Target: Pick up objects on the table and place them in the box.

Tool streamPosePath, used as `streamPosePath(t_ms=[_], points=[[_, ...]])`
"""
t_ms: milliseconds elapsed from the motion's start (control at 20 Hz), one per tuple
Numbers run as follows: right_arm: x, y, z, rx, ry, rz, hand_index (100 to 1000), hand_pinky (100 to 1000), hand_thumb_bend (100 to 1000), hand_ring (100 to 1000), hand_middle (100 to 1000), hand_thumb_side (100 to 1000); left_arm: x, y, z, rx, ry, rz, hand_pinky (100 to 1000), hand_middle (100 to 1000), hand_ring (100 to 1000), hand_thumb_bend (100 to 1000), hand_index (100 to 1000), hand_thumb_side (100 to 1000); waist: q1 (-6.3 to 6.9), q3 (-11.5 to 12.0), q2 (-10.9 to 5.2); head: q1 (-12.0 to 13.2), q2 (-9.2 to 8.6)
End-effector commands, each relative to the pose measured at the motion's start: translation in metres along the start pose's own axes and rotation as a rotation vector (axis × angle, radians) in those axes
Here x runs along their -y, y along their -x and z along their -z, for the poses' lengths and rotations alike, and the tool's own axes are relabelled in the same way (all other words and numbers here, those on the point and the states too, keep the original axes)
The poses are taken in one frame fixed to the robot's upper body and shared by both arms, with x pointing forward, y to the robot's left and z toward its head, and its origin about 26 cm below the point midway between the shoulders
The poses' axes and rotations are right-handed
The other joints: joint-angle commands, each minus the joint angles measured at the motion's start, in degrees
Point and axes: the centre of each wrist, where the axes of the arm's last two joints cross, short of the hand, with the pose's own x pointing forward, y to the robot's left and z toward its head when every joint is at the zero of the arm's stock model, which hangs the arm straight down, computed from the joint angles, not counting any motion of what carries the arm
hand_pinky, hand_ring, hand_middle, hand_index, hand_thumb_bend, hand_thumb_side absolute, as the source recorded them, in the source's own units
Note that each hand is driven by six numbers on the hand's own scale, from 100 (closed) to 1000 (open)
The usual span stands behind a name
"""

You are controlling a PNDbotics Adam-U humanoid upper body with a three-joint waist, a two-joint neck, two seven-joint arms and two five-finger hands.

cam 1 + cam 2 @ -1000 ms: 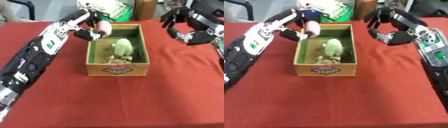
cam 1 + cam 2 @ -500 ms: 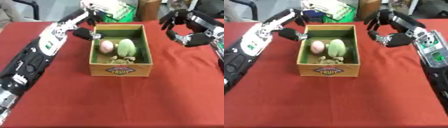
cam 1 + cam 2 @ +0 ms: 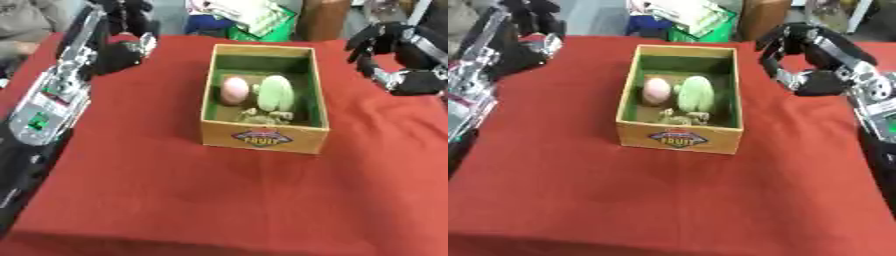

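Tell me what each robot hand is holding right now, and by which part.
Nothing. The left robot hand and right robot hand both hang empty beside the box; the pink object lies inside it.

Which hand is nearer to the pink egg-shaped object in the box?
Neither clearly. The left hand is up-left of the pink object, beyond the box's left wall; the right hand is about as far away, beyond the right wall.

A small tan cardboard box [image 3: 262,137] with a green inside is sitting on the red table. A pink egg-shaped thing [image 3: 234,89] is lying in it, just beside a long pale green thing [image 3: 276,94]. A little brownish lump [image 3: 261,117] is lying near the front wall.
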Motion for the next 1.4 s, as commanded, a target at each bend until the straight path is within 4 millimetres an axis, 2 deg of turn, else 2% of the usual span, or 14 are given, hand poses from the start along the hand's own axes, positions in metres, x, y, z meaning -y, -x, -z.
streamPosePath(t_ms=[50,250,500,600,650,700,1400], points=[[0.025,-0.014,-0.012,0.184,-0.177,-0.199,736,454,134,590,618,328,-0.018,-0.009,-0.010,0.007,-0.109,0.003,611,488,529,218,713,202,0.03,0.2,-0.70,-0.9,0.60],[0.023,-0.017,-0.025,0.139,-0.078,-0.153,724,439,132,580,606,286,-0.020,0.012,-0.030,-0.074,-0.178,-0.005,607,489,529,215,719,208,-0.12,0.6,-0.57,-1.8,0.61],[0.020,-0.022,-0.032,0.109,0.001,-0.112,715,431,100,571,596,264,-0.018,0.028,-0.043,-0.122,-0.204,-0.008,603,488,529,212,719,212,-0.26,0.5,-0.24,-2.7,0.61],[0.020,-0.024,-0.034,0.104,0.020,-0.107,714,430,100,571,596,257,-0.018,0.031,-0.045,-0.132,-0.212,-0.010,602,486,529,213,717,214,-0.33,0.4,0.14,-2.9,0.61],[0.021,-0.026,-0.035,0.103,0.028,-0.107,714,430,112,571,595,241,-0.018,0.033,-0.046,-0.136,-0.215,-0.010,602,485,528,206,717,171,-0.29,0.2,0.40,-2.9,0.61],[0.022,-0.027,-0.035,0.103,0.032,-0.109,714,430,100,571,595,256,-0.017,0.034,-0.047,-0.140,-0.218,-0.009,602,485,528,213,717,215,-0.25,0.1,0.62,-2.9,0.61],[0.026,-0.026,-0.047,0.067,0.028,-0.144,712,431,100,573,597,274,-0.016,0.043,-0.053,-0.163,-0.218,0.011,602,475,523,217,708,213,-0.13,-0.6,1.65,-3.0,0.61]])
